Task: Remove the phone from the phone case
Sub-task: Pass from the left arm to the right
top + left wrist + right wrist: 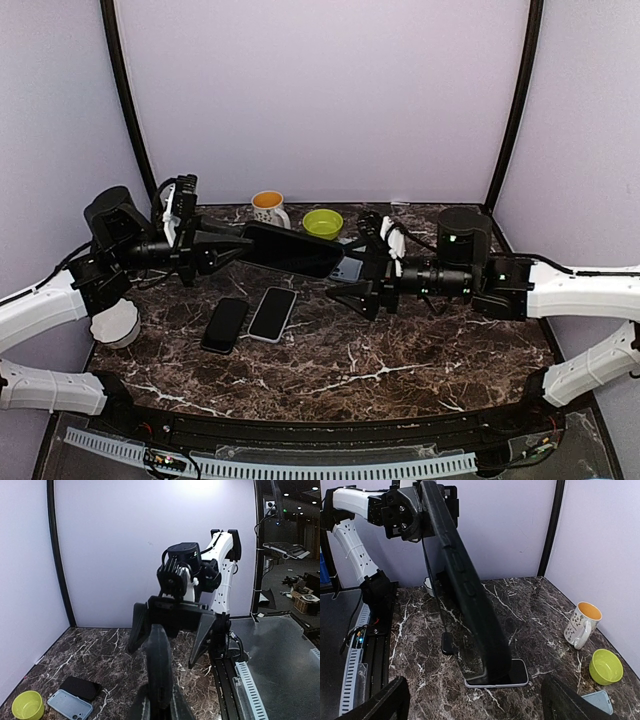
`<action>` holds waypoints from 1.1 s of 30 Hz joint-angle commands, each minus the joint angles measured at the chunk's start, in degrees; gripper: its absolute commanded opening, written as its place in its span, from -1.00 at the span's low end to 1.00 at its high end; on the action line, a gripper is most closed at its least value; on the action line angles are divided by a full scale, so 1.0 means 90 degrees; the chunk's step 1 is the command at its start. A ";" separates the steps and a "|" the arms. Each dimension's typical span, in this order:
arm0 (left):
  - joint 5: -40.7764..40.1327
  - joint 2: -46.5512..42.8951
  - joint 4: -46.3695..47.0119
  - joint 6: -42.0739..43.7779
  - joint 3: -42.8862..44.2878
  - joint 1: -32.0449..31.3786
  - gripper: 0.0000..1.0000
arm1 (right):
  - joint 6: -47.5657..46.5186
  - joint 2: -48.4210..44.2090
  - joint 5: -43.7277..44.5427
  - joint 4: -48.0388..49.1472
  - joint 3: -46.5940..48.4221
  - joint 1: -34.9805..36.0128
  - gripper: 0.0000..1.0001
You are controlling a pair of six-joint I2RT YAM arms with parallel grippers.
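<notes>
The left gripper [159, 706] is clamped tight on one end of the cased phone [292, 250], holding it in the air as a slanted slab, while the right gripper [477, 702] stands spread wide and empty, its fingers [385, 702] flanking the slab's free end, apart from it. Below both jaws lies a dark marble-patterned tabletop [400, 360] with white veins, closed in beyond by pale lilac walls [320, 90] and black poles [125, 100]. The cased phone looks matte black and rubbery along its edge, with rounded corners and raised side buttons, its broad face glossy.
</notes>
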 commanded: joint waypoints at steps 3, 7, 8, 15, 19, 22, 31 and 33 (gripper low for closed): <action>0.0395 -0.0193 0.1376 -0.0774 -0.0070 0.0069 -1.00 | 0.0495 0.0421 -0.0992 0.1149 0.0055 -0.0086 0.54; 0.0282 -0.0184 0.1819 -0.1163 -0.0124 0.0084 -1.00 | 0.0788 0.0586 -0.1403 0.1808 0.0121 -0.0116 0.32; 0.0246 -0.0181 0.1877 -0.1275 -0.0135 0.0093 -1.00 | 0.0875 0.0609 -0.1481 0.1939 0.0129 -0.0123 0.27; -0.0016 -0.0222 0.2422 -0.1685 -0.0230 0.0161 -1.00 | 0.1405 0.0726 -0.1821 0.2873 0.0156 -0.0128 0.08; -0.0091 -0.0195 0.2665 -0.1963 -0.0251 0.0208 -1.00 | 0.1610 0.0811 -0.1833 0.3409 0.0214 -0.0128 -0.01; -0.0140 -0.0167 0.2901 -0.2148 -0.0286 0.0241 -1.00 | 0.1694 0.0971 -0.1853 0.3657 0.0336 -0.0128 -0.09; -0.0208 -0.0110 0.3132 -0.2447 -0.0331 0.0358 -1.00 | 0.2078 0.1352 -0.1851 0.4627 0.0549 -0.0128 -0.25; -0.0226 -0.0105 0.3158 -0.2473 -0.0342 0.0378 -1.00 | 0.2177 0.1412 -0.1895 0.4845 0.0589 -0.0128 -0.30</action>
